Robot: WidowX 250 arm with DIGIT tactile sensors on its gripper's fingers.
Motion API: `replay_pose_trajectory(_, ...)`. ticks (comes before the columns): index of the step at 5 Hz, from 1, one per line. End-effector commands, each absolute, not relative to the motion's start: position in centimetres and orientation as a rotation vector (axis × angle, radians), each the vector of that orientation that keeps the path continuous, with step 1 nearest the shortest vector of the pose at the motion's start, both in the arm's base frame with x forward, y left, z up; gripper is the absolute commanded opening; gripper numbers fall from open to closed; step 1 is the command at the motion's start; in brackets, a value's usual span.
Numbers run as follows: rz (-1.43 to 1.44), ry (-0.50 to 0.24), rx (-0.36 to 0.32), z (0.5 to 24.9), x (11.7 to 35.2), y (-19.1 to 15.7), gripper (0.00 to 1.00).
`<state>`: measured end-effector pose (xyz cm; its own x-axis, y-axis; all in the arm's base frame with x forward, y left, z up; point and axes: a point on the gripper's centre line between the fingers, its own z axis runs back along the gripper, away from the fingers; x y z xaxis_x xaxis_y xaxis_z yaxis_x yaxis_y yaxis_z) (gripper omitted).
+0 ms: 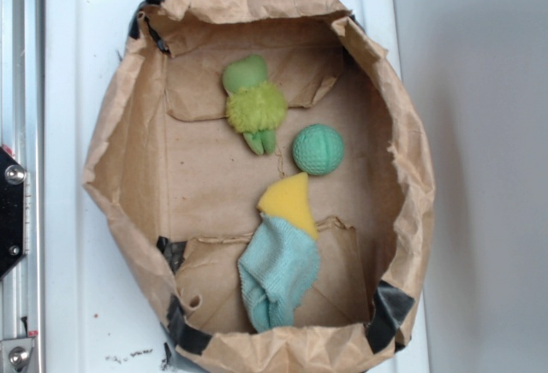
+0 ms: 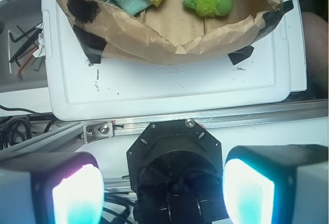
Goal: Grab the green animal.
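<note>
The green animal (image 1: 254, 102) lies on the floor of a brown paper-lined box (image 1: 128, 150), toward its far side, smooth green head up and small feet down in the exterior view. In the wrist view the green animal (image 2: 209, 0) shows near the top edge, lying on its side inside the box. My gripper (image 2: 163, 190) is open, its two glowing pads wide apart at the bottom of the wrist view with nothing between them, well back from the box and over the robot's base. The gripper does not appear in the exterior view.
A teal-green textured ball (image 1: 318, 149) sits just right of the animal's feet. A light blue cloth (image 1: 278, 275) with a yellow sponge (image 1: 290, 202) lies nearer the front. The box stands on a white board (image 2: 169, 85). Tools (image 2: 23, 44) lie on the left.
</note>
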<state>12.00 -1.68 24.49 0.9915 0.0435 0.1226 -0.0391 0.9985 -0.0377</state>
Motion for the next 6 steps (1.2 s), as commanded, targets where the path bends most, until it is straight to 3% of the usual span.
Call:
replay_pose_trajectory(1, 0.041, -0.124, -0.035, 24.5, 12.0, -1.7, 1.0)
replay_pose_trajectory(2, -0.07, -0.197, 0.045, 22.9, 15.5, -1.2, 1.0)
replay_pose_trajectory(3, -0.22, -0.236, 0.042, 21.7, 18.3, -0.4, 1.0)
replay_pose_trajectory(4, -0.186, -0.215, 0.083, 21.5, 21.2, -1.2, 1.0)
replay_pose_trajectory(5, -0.395, -0.253, 0.118, 19.9, 24.4, -0.8, 1.0)
replay_pose_trajectory(6, -0.524, -0.283, 0.168, 19.1, 25.8, 0.3, 1.0)
